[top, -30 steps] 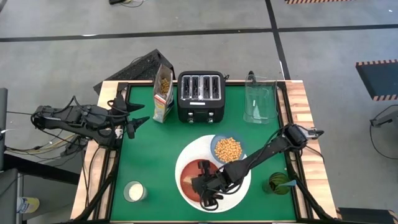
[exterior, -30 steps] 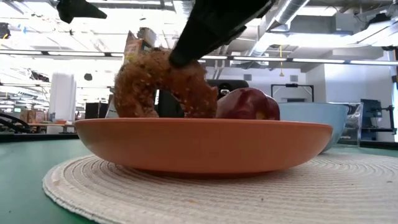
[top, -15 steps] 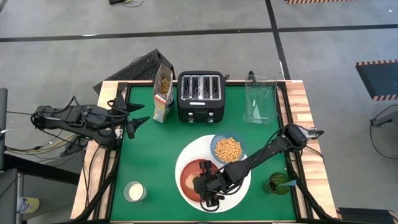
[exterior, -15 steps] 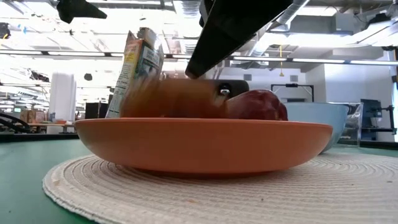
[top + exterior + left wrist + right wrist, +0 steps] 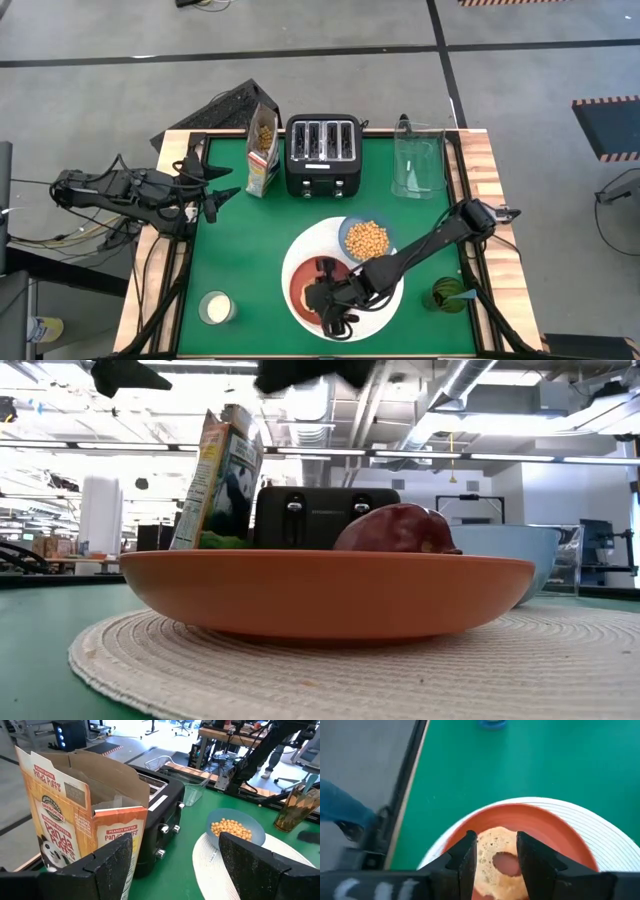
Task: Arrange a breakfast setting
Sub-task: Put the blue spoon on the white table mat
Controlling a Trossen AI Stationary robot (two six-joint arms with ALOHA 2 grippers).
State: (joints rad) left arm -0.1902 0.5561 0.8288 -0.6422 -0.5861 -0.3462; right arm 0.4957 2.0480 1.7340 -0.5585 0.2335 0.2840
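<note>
Lifted to the top edge of the low view since half a second ago, the right gripper (image 5: 494,860) is now seen above the red-orange plate (image 5: 305,290), and the ring bagel (image 5: 499,861), held upright a second ago, has been laid flat on that plate. Its fingers are parted, one on each side of the bagel. The dark red piece (image 5: 397,528) rests on the plate's far-right part. The blue bowl (image 5: 366,238) of yellow cereal (image 5: 366,239) sits at the far right of the white plate (image 5: 388,295). The left gripper (image 5: 222,192) is parked at the table's left edge, fingers apart, near the cereal box (image 5: 80,817).
</note>
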